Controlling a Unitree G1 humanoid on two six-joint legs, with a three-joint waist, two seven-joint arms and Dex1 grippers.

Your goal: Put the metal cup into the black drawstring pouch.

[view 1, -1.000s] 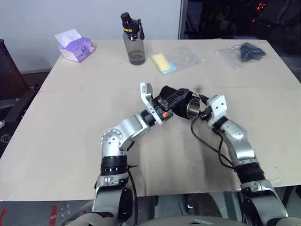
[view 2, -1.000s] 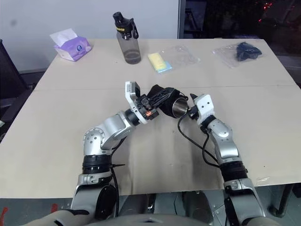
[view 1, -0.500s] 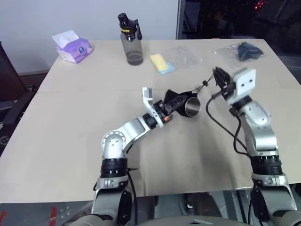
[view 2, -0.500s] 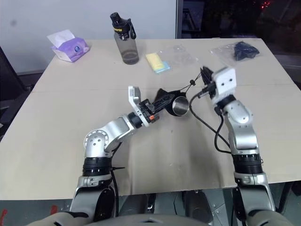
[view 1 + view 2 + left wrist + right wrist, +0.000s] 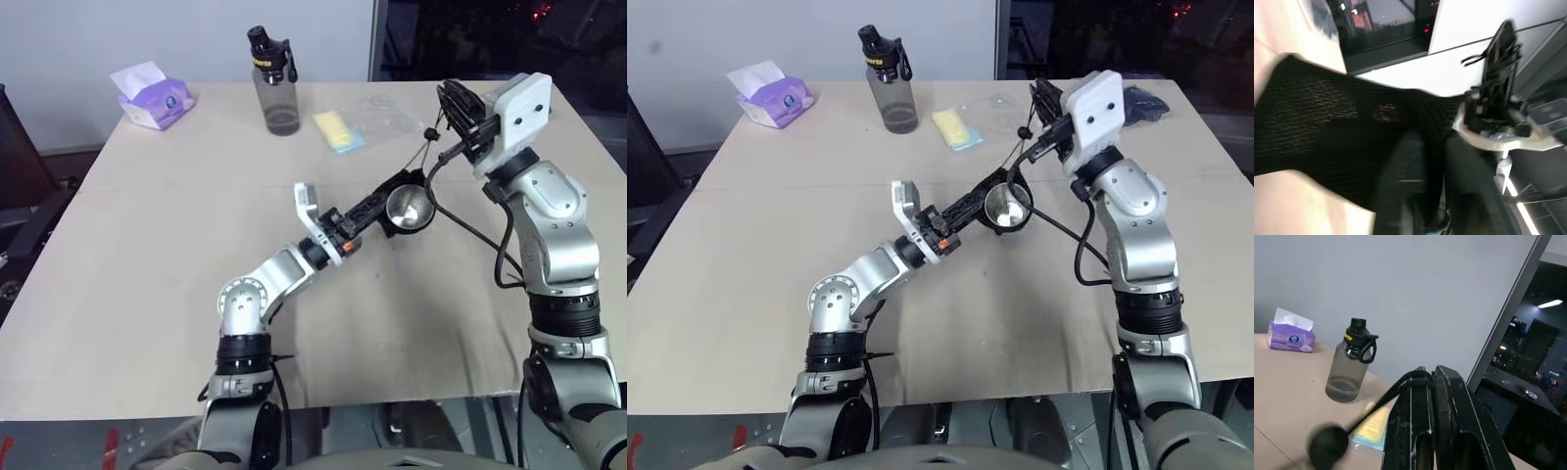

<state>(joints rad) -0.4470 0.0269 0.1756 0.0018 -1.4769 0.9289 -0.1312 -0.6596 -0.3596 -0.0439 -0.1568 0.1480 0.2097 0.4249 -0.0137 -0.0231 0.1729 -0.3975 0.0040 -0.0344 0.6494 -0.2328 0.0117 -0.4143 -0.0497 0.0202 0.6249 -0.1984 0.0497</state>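
Centrally, the left gripper [image 5: 377, 211] pinches the black drawstring pouch [image 5: 390, 196] above bare table [image 5: 147, 294]; the metal cup [image 5: 409, 208] sits in its mouth. The right gripper [image 5: 458, 110], clamped on the cord [image 5: 423, 162], hides the far-right bag.

Metal cup [image 5: 409, 208] shiny silver, bright reflective inside; black drawstring pouch [image 5: 377, 210] matte black, fine mesh-like weave visible in left wrist view, thin black cord [image 5: 423, 162] with round black bead; table [image 5: 147, 255] plain pale beige, faint dark smudge toward 5 o'clock; tissue pack [image 5: 155, 95] purple with white tissue on top, at 10 o'clock; water bottle [image 5: 274, 86] smoky grey translucent, black cap with yellow band, at 11 o'clock; flat yellow item [image 5: 340, 131] with light blue edge in clear plastic at 12 o'clock; left gripper [image 5: 364, 212] black fingers, orange spot on wrist; right gripper [image 5: 458, 108] black fingers, white housing; wall pale grey-white.
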